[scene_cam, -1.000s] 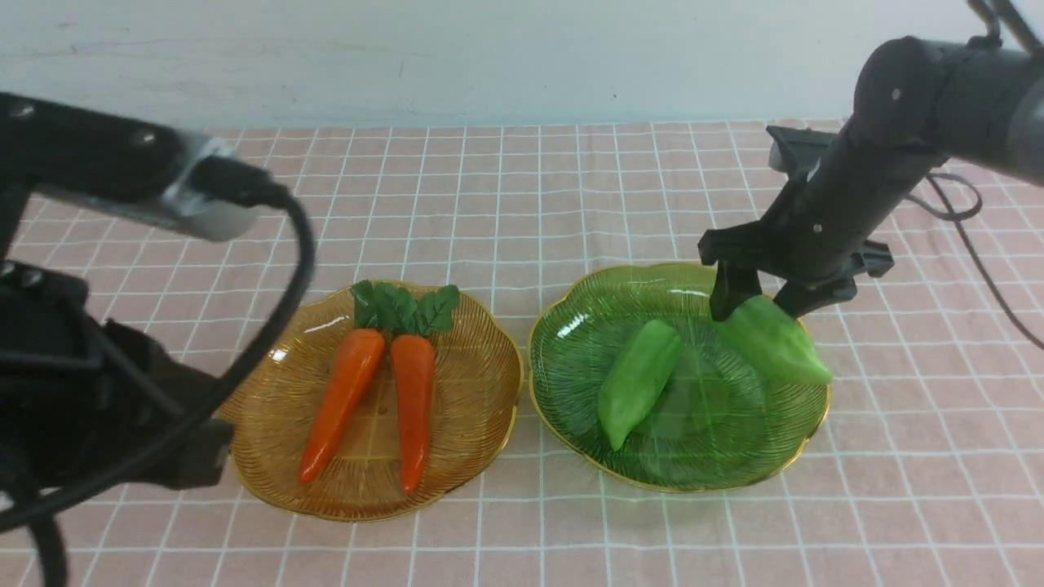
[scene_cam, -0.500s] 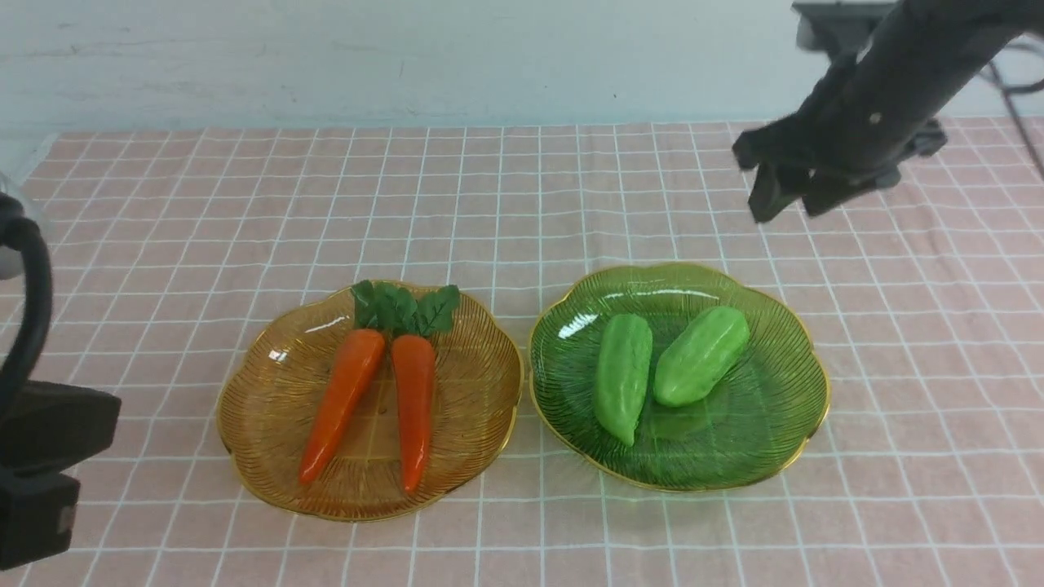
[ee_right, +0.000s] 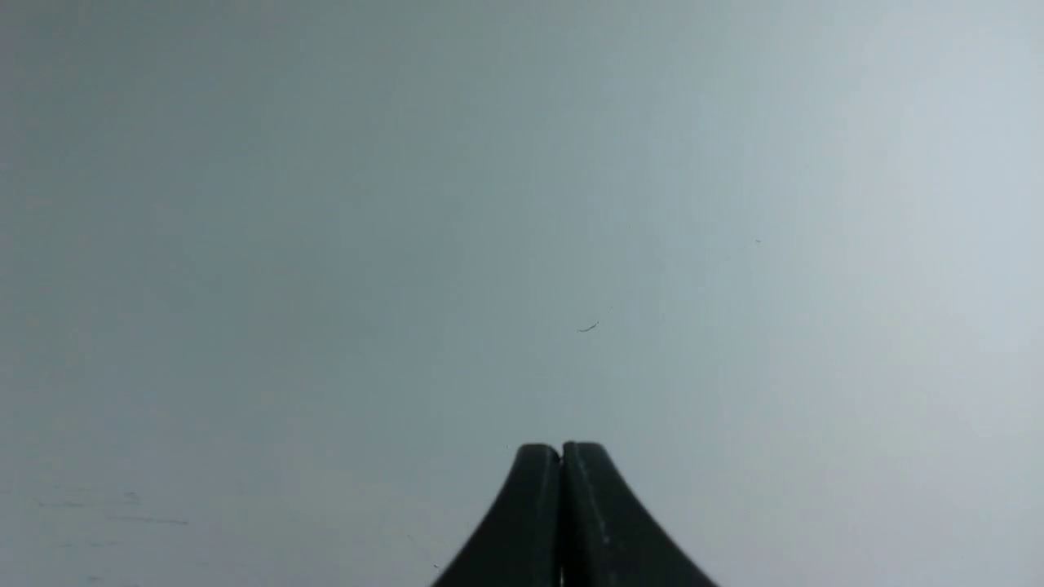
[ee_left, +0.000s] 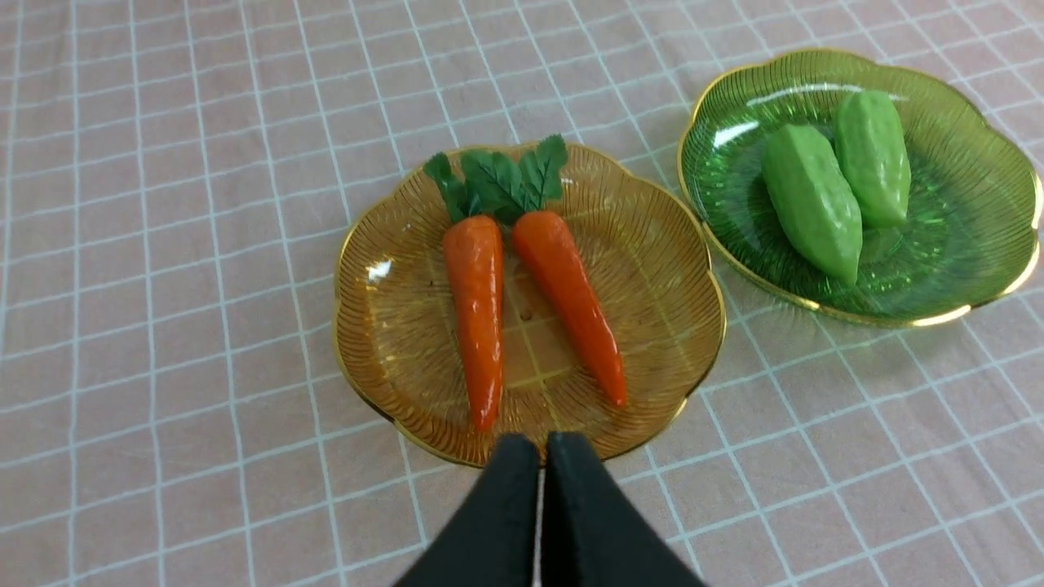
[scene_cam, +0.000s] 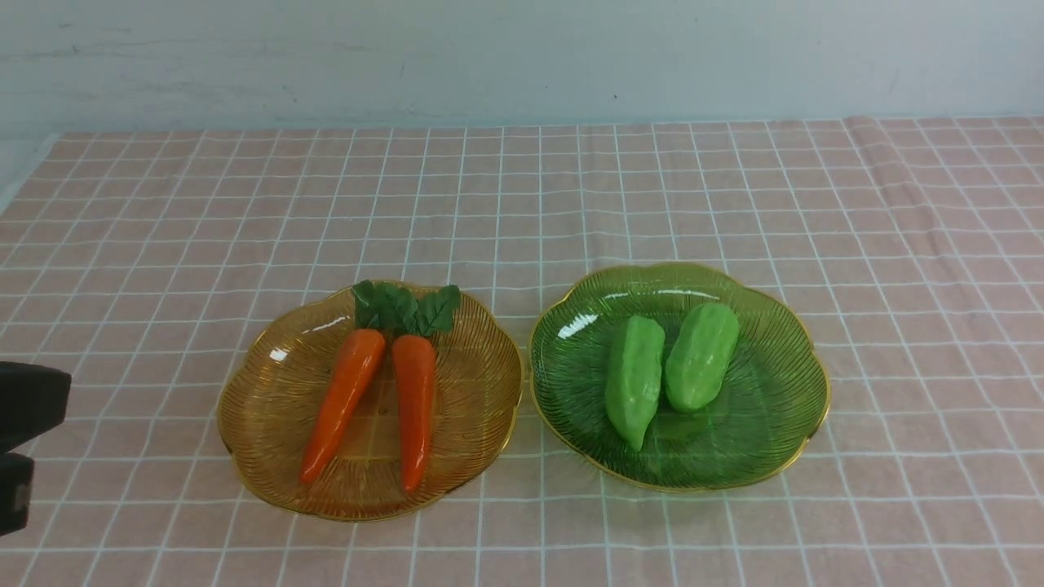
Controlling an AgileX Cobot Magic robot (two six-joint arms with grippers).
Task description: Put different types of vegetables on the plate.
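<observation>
Two orange carrots (scene_cam: 342, 399) (scene_cam: 414, 405) with dark green tops lie side by side on the amber glass plate (scene_cam: 269, 399). Two light-green ridged gourds (scene_cam: 634, 377) (scene_cam: 701, 355) lie touching each other on the green glass plate (scene_cam: 775, 408). My left gripper (ee_left: 542, 444) is shut and empty, hovering above the cloth just outside the amber plate's (ee_left: 652, 244) rim, near the carrots' (ee_left: 475, 302) (ee_left: 571, 302) tips; the gourds (ee_left: 811, 200) (ee_left: 873, 155) also show in that view. My right gripper (ee_right: 561, 451) is shut and empty, facing only a plain grey wall; it does not show in the front view.
A pink checked cloth (scene_cam: 522, 187) covers the table up to a pale wall at the back. A dark part of my left arm (scene_cam: 24, 416) shows at the left edge of the front view. The two plates sit close together at mid table.
The right gripper let go of the second gourd, which now lies beside the first on the green plate. It rose, shut, and left the front view. The left arm drew back to the left edge.
</observation>
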